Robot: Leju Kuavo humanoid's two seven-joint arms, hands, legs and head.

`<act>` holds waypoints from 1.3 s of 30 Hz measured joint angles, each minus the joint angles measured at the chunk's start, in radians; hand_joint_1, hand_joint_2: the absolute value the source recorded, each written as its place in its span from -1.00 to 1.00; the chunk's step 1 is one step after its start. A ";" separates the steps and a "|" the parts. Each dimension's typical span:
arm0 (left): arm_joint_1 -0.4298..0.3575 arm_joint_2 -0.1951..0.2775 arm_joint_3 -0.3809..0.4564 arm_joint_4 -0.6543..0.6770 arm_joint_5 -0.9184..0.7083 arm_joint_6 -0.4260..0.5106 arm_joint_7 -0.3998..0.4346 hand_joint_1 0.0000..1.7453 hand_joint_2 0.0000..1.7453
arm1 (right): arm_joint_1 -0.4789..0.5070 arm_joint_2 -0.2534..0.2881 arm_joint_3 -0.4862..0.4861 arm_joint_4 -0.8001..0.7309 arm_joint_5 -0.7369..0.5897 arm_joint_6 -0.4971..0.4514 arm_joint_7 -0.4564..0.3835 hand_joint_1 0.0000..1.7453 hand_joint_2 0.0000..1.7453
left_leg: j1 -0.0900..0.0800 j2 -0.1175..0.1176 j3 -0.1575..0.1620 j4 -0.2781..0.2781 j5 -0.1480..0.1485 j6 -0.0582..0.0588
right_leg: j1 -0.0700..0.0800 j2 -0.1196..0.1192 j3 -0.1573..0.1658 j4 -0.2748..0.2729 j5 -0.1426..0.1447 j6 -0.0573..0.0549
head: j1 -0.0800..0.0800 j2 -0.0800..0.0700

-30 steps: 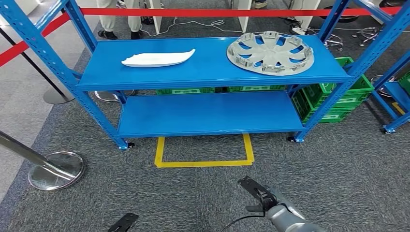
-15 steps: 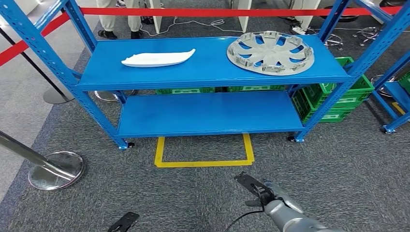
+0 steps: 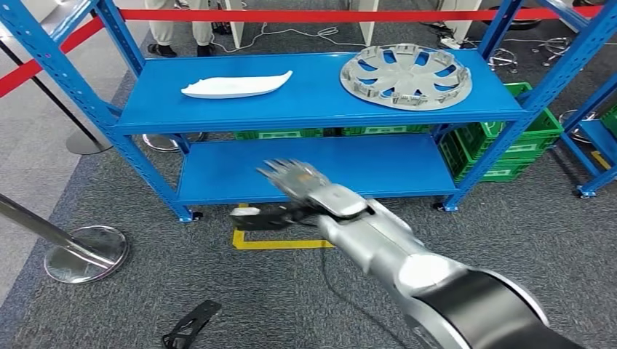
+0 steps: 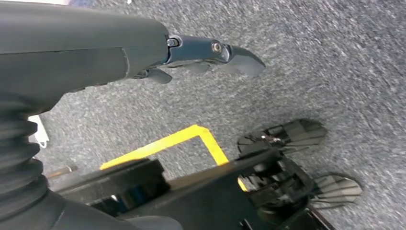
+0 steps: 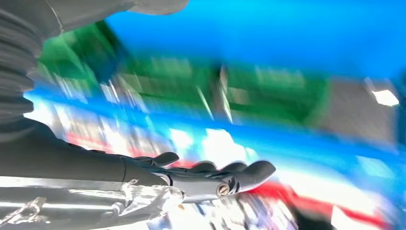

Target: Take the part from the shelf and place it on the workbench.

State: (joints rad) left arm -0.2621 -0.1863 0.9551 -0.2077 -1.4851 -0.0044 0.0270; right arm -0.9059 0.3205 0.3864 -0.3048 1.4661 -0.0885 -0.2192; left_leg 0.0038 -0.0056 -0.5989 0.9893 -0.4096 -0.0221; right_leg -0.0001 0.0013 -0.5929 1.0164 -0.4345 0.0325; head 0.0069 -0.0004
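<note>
A white curved part [image 3: 236, 86] lies on the left of the blue shelf's top board [image 3: 320, 109]. A grey wheel cover [image 3: 405, 76] lies on its right. My right hand [image 3: 295, 185] is raised in front of the lower board, fingers spread, holding nothing; it is well below and short of both parts. The right wrist view is motion-blurred, with my right hand's fingers [image 5: 215, 175] stretched out straight and nothing in them. My left hand [image 3: 193, 323] hangs low over the carpet. In the left wrist view its fingers [image 4: 210, 52] are extended and hold nothing.
Green crates [image 3: 509, 145] sit behind and to the right of the shelf. A yellow floor marking [image 3: 280, 243] lies before it. A stanchion base [image 3: 86, 253] stands at the left, red barrier tape [image 3: 305, 16] runs behind, and a person's legs [image 3: 178, 33] are beyond.
My right arm has swung up and forward from low near the picture's bottom edge to the front of the lower shelf board. The parts have not moved.
</note>
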 joint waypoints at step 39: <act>0.000 -0.007 0.000 0.000 -0.012 -0.010 0.001 -1.00 1.00 | -0.181 -0.084 0.286 0.000 -0.078 -0.093 0.286 -1.00 1.00 | -0.001 -0.003 -0.001 0.000 0.001 0.000 | -0.002 -0.001 0.000 -0.001 0.003 0.001 | 0.000 0.000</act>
State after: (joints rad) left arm -0.2621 -0.1936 0.9552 -0.2075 -1.4968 -0.0141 0.0278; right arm -1.0871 0.2364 0.6725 -0.3045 1.3879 -0.1816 0.0665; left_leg 0.0028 -0.0082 -0.6004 0.9895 -0.4081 -0.0216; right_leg -0.0016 0.0003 -0.5932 1.0159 -0.4312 0.0340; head 0.0071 -0.0004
